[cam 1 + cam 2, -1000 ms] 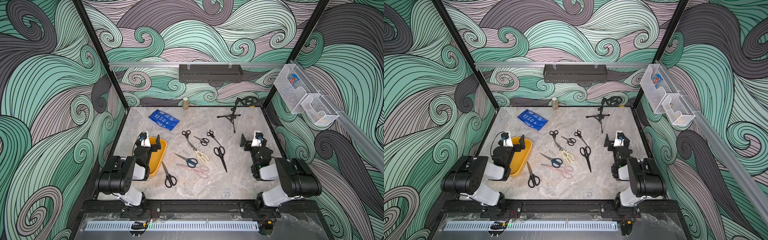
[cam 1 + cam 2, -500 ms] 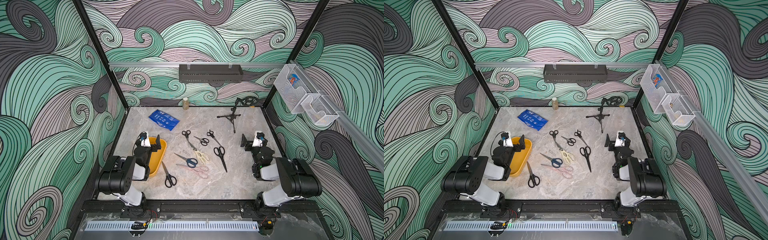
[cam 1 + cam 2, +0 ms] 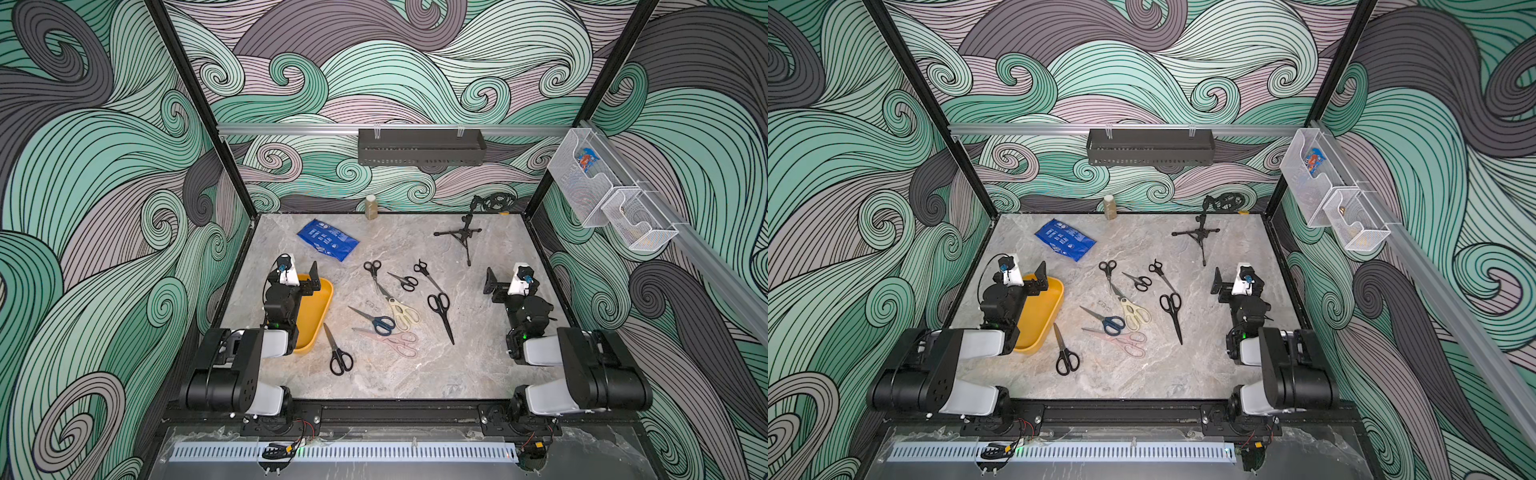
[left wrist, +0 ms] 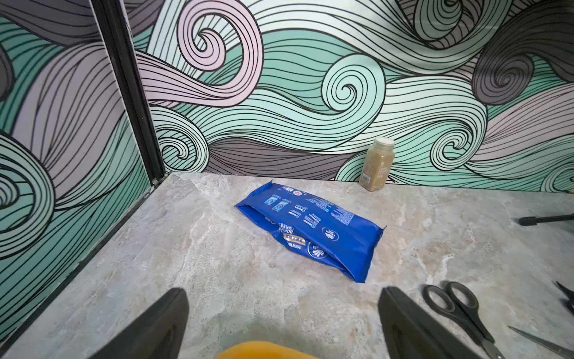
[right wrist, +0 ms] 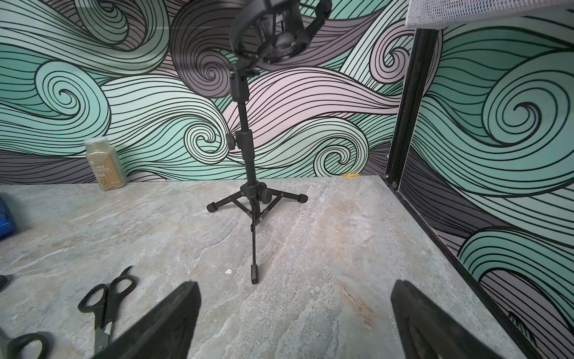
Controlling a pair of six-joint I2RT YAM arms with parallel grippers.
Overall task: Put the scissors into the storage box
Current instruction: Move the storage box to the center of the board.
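Several pairs of scissors lie loose mid-table in both top views: a black pair (image 3: 340,353) beside the box, a blue-handled pair (image 3: 376,322), cream shears (image 3: 399,309), a pale pink pair (image 3: 395,340), a long black pair (image 3: 440,311) and smaller black ones (image 3: 405,281). The mustard-yellow storage box (image 3: 313,316) (image 3: 1040,316) stands at the left and looks empty. My left gripper (image 3: 297,278) (image 4: 282,323) hovers open over the box's far end; its rim (image 4: 264,349) shows between the fingers. My right gripper (image 3: 513,289) (image 5: 295,320) is open over bare table, right of the scissors (image 5: 105,298).
A blue packet (image 3: 328,240) lies at the back left and a spice bottle (image 3: 371,206) stands against the back wall. A black mini tripod (image 3: 461,237) (image 5: 251,199) stands at the back right. A black wall tray (image 3: 419,147) and wire baskets (image 3: 582,174) hang above.
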